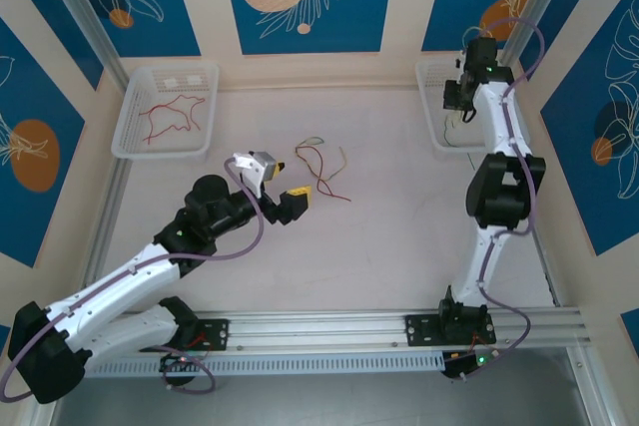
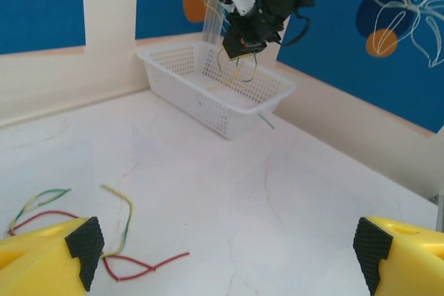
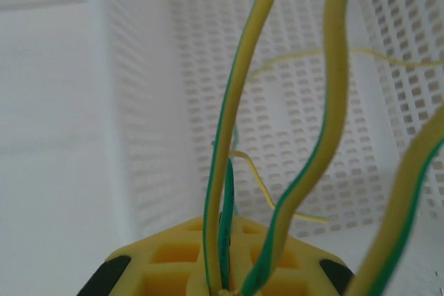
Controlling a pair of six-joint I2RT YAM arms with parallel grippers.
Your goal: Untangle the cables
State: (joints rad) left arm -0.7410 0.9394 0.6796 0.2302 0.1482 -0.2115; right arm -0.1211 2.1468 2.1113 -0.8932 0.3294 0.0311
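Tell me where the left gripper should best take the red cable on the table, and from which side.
Probably the free end of the red cable, the one nearest the open left gripper, taken from above with jaws across it: that stretch lies flat on the table, apart from the yellow-green cable.

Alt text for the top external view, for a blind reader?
The right gripper holds yellow-green wires above the far-right basket. The open left gripper hovers near a tangle of red and green wires mid-table; red wires lie in the far-left basket.
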